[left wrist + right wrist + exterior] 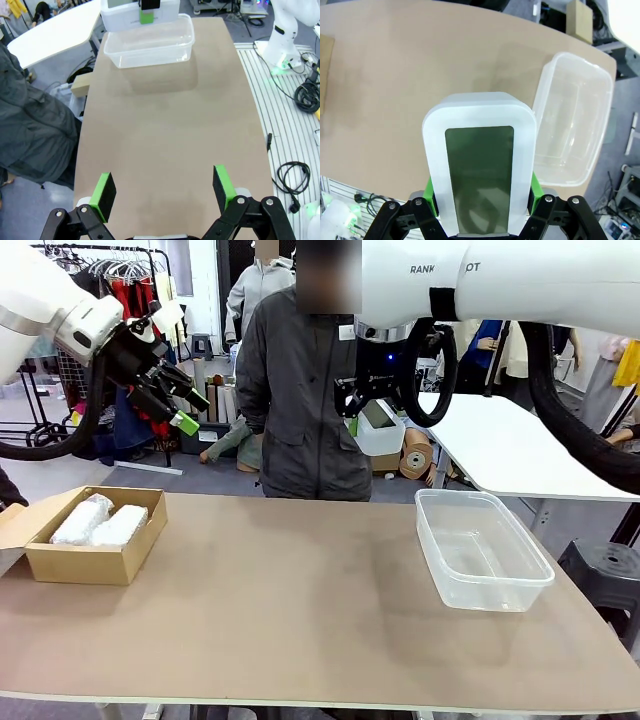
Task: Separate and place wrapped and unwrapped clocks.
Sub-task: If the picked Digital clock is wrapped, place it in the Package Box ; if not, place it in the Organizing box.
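Two wrapped clocks (pixel 100 523), lumpy bundles in white plastic, lie side by side in a cardboard box (pixel 60 565) at the table's left. The unwrapped clock (pixel 479 170), white with a grey-green screen, sits upright between the green pads of my right gripper (pixel 482 200), which is shut on it. In the front view that clock (pixel 381 430) hangs high above the table's far edge, under my right gripper (pixel 372 412). From the left wrist the clock (pixel 140 15) shows over the far tub. My left gripper (pixel 190 408) hovers open and empty above the table's left part, clear of the cardboard box, its pads (pixel 105 190) wide apart.
A clear, empty plastic tub (pixel 480 585) stands at the table's right (pixel 575 160) (pixel 150 50). A person in a grey coat (pixel 300 390) stands at the far side, hands off the table. Bare brown tabletop (pixel 300 600) lies between the box and the tub.
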### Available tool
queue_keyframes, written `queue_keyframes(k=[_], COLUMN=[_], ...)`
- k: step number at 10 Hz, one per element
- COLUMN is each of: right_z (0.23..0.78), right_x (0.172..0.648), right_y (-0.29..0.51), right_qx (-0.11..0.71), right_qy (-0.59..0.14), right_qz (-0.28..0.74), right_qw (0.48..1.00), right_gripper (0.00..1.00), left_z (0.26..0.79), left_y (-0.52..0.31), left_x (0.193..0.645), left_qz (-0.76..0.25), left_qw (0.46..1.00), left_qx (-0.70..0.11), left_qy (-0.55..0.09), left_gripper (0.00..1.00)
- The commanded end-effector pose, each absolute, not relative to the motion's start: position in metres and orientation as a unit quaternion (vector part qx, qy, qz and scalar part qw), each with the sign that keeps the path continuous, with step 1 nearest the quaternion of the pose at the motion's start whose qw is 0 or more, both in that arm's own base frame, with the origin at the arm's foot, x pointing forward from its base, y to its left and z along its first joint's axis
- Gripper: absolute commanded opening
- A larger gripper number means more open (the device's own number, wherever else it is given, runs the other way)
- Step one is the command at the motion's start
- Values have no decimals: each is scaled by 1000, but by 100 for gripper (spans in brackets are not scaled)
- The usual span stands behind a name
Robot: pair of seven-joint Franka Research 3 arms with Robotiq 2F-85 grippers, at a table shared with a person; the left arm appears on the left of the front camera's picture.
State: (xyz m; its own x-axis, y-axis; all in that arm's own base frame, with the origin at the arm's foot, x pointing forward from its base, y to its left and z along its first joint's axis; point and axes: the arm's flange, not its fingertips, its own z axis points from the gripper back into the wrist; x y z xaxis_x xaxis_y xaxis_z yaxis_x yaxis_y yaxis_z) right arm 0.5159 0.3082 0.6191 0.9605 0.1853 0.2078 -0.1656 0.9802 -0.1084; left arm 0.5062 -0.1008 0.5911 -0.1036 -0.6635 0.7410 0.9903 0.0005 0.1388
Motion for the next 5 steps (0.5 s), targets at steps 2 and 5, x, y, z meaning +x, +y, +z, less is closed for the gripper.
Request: queue_keyframes(k=[2,5], right_z=[623,619], right_x=[515,517], right_y=[306,301], right_qx=[-45,-45], right_qy=[-112,-103], right_qz=[88,87], right_qw=[989,990], right_gripper=[0,0], left_z=[591,591], left_y=[-99,-99], left_x=[505,505], left_qz=[-668,-668], left_qw=[623,623], left_qx=[-239,-239], left_qy=[-331,-331], left_gripper=[100,100])
